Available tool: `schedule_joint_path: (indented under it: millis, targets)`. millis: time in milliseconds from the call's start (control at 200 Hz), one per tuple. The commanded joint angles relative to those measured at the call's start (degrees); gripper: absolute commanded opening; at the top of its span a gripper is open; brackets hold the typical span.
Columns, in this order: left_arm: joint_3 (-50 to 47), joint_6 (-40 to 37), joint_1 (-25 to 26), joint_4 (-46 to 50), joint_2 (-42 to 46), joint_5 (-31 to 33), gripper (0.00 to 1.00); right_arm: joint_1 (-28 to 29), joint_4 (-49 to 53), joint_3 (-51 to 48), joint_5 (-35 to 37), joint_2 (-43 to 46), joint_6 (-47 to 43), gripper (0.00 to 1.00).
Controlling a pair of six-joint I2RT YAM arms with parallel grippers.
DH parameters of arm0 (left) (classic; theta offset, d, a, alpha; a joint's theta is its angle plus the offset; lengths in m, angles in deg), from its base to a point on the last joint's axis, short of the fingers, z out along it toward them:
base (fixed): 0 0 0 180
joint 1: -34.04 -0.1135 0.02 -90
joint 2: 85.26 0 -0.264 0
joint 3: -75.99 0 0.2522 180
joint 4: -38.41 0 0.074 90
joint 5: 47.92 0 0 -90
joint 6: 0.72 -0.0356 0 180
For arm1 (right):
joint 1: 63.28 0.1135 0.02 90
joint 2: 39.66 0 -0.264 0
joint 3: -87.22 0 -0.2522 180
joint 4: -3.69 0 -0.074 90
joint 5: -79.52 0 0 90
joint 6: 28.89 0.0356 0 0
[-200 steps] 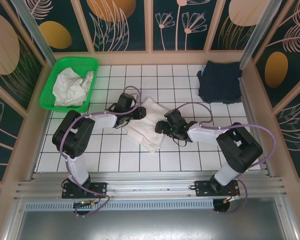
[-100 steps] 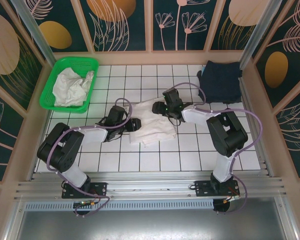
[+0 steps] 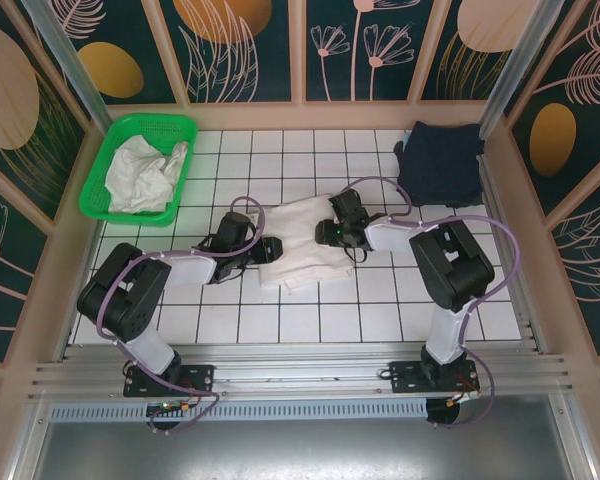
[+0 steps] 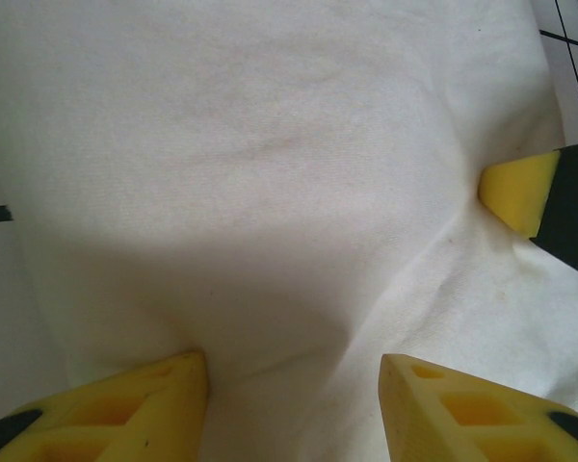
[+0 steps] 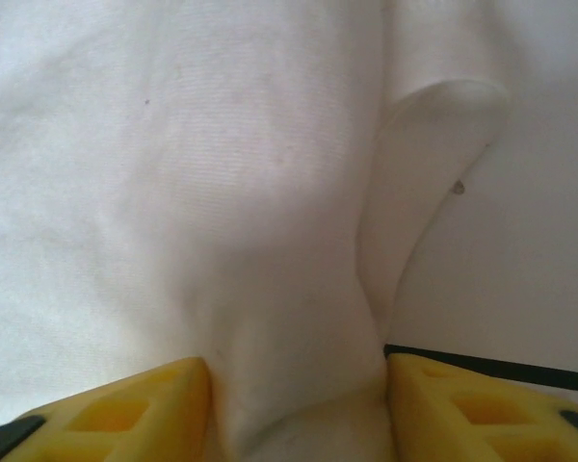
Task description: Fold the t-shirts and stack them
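Top external view: a white t-shirt (image 3: 302, 248) lies partly folded on the tiled table (image 3: 380, 300), just below the centre of the frame. Both arms reach inward to it. The left gripper (image 3: 270, 248) sits at its left edge and the right gripper (image 3: 328, 232) at its upper right part, so the two are near each other across the cloth. A navy t-shirt (image 3: 440, 162) lies in a folded pile at the upper right, well apart from the white one. At the upper left stands a green basket (image 3: 140, 120) with crumpled white t-shirts (image 3: 145, 172) inside.

Left wrist view: the left gripper (image 4: 294, 371) has its yellow fingers apart at the bottom of the frame. The white t-shirt (image 4: 270, 173) fills the gap between them, and creases run into it, but the cloth lies loose there. At the right edge, a yellow fingertip (image 4: 518, 192) of the other arm presses into the same fabric.

Right wrist view: the right gripper (image 5: 297, 375) is closing around a raised ridge of the white t-shirt (image 5: 173, 173), which touches both inner faces of the fingers. A rounded folded edge sits at the upper right, with bare table (image 5: 520, 269) beside it.
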Motion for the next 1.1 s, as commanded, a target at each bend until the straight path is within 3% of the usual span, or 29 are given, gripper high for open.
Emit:
schedule_joint_path:
  millis: [0, 110, 370, 425, 480, 510, 816, 906, 1091]
  targets:
    - [1.4, 0.1, -0.1, 1.2, 0.6, 0.5, 0.5, 0.2, -0.3, 1.6, -4.2, -2.8, -2.1, 0.4]
    - [1.9, -0.3, -0.1, 1.9, 0.9, 0.6, 0.5, 0.0, -0.5, 3.0, -4.9, -2.7, -2.6, 0.31]
    - [1.7, -0.9, -0.1, 3.0, 2.8, 1.9, 0.51, -0.5, 4.2, 4.9, 1.8, 1.8, -4.4, 0.26]
    - [1.5, -0.9, -0.1, 3.0, 2.9, 2.0, 0.51, -0.5, 3.9, 3.9, 1.9, 2.6, -4.4, 0.3]
    - [1.6, -1.1, -0.1, 3.3, 2.9, 2.3, 0.51, -2.5, 3.8, 3.6, 1.9, 2.3, -4.4, 0.45]
    - [1.8, -1.2, -0.1, 3.4, 2.8, 2.4, 0.51, -2.8, 3.9, 3.7, 1.8, 1.8, -4.4, 0.48]
    - [1.5, -1.5, -0.1, 3.8, 3.5, 2.9, 0.51, -4.1, 5.1, 8.0, 2.4, -6.3, -5.3, 0.56]
    - [1.5, -1.6, -0.1, 3.9, 3.4, 2.9, 0.51, -3.9, 3.6, 8.1, -1.2, -7.7, -4.9, 0.56]
    - [1.9, -1.5, -0.1, 3.9, 3.2, 2.7, 0.51, -2.2, 3.8, 10.7, -2.4, -10.7, -4.7, 0.41]
